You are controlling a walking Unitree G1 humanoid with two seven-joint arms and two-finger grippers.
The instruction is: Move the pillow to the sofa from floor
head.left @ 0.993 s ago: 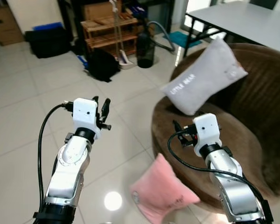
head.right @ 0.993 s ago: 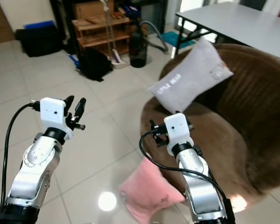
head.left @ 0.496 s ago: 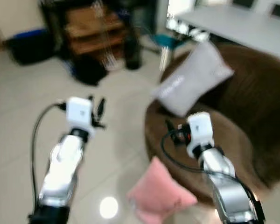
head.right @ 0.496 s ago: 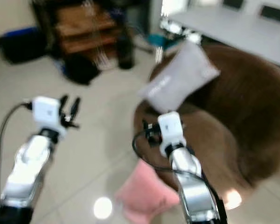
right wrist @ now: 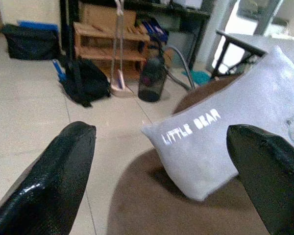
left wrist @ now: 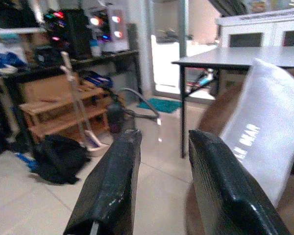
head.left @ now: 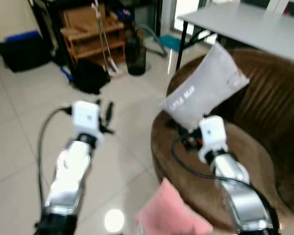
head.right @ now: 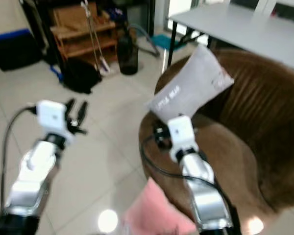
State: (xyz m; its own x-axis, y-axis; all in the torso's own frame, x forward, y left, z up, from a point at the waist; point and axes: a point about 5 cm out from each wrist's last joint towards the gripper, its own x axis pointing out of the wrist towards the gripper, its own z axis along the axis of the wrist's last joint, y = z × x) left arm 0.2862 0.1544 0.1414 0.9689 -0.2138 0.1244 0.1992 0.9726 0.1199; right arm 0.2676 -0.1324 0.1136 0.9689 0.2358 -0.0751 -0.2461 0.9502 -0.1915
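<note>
Pale glossy tiled floor [head.left: 19, 147] fills the left; a round brown corduroy sofa [head.left: 264, 122] fills the right, a grey "LITTLE BEAR" cushion [head.left: 203, 93] propped on it. The pink pillow [head.left: 171, 215] lies on the floor at bottom centre. Left gripper [head.left: 107, 111] and right gripper [right wrist: 161, 161] both hover with fingers apart, holding nothing.

Tiled floor [head.left: 19, 127], pink pillow [head.left: 171, 218], brown sofa [head.left: 255, 147], grey pillow [head.left: 203, 93]

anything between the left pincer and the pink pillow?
No. In the left eye view, bare floor tile separates the left pincer, raised and open, from the pink pillow lying against the sofa.
</note>
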